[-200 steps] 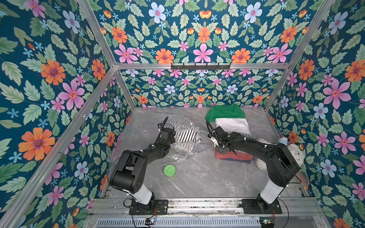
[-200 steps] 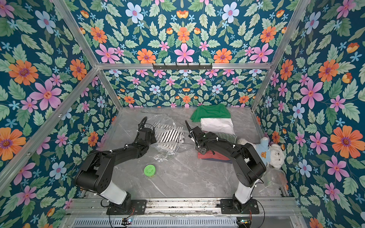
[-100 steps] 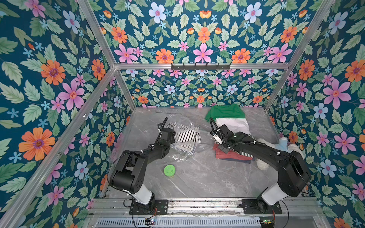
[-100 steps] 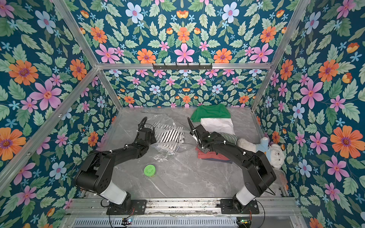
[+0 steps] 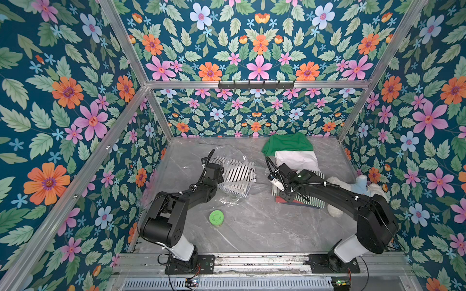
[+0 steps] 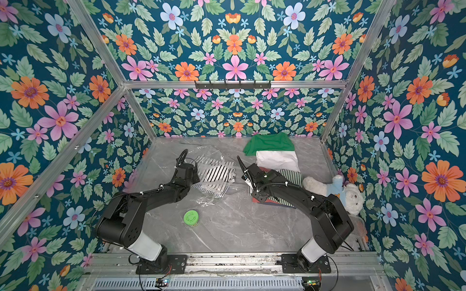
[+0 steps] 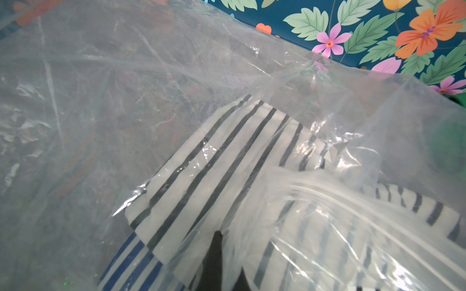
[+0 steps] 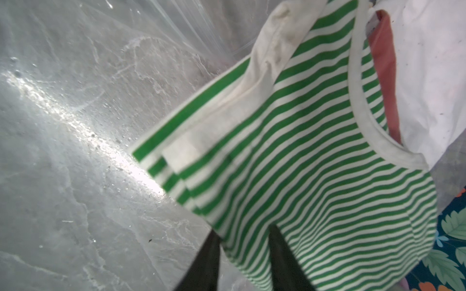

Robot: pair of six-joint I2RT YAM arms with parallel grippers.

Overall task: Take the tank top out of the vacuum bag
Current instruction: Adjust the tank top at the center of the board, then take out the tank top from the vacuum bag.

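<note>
Plastic made up the vacuum bag (image 5: 227,199) — clear, crinkly and glossy, so I judged it light, limp and slippery, best taken at its stiffer zip strip (image 7: 353,214). It lay crumpled on the table (image 5: 252,231) toward the far edge, left of the middle. Inside it sat a black-striped garment (image 7: 214,163) with a blue-striped cloth (image 7: 131,262) beneath, both showing through the film. The left tool (image 7: 216,254) was closed at the bag's mouth, and since the film rose over its camera I took it to be pinching the bag.

A green-striped tank top (image 8: 315,163) lay outside the bag, on a red garment (image 8: 383,75) and beside a white garment (image 8: 433,75), in the pile near the right edge. The right tool (image 8: 242,252) stood with its jaws apart at the top's folded edge, not clamped on it. Soft knit like that would sag and drag — a hold on the hem or a strap seemed safest. If the green top was the one meant, it was out already.
</note>
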